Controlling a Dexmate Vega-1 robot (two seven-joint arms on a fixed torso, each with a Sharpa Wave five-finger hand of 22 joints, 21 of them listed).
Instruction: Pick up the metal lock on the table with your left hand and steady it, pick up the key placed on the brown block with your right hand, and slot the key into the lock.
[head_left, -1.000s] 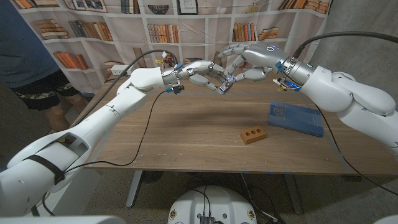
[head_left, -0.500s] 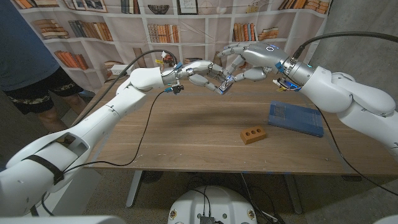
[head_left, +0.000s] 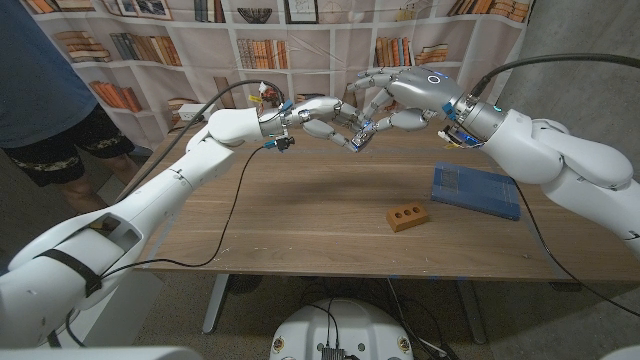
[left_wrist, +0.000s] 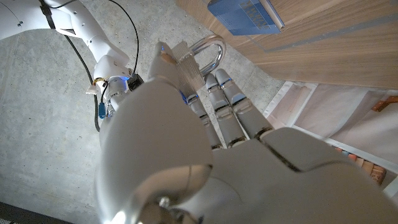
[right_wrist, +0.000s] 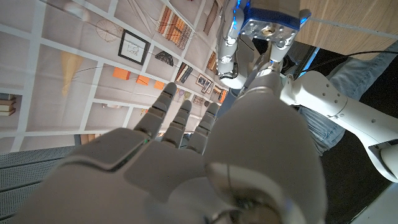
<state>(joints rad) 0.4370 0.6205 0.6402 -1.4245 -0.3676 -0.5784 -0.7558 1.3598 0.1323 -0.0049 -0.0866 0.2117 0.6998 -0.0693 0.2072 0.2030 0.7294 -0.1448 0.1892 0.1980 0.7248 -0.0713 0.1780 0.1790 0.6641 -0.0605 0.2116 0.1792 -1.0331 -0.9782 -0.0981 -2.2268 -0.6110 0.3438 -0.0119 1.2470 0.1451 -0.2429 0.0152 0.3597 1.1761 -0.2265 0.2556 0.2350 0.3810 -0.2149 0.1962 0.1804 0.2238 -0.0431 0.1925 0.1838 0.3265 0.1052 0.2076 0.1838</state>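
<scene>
- Meeting above the far side of one wooden table (head_left: 300, 220), two silver-grey hands: the left hand (head_left: 322, 115) grasps one metal lock (left_wrist: 200, 62) with a curved shiny shackle.
- Right hand (head_left: 400, 100) pinches something small at the lock; the key itself cannot be made out.
- One brown block (head_left: 407, 216), rectangular, with holes on top.
- One flat blue box (head_left: 476, 190).

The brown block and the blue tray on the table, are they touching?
Apart. The head view shows bare wood between the brown block and the blue tray.
</scene>
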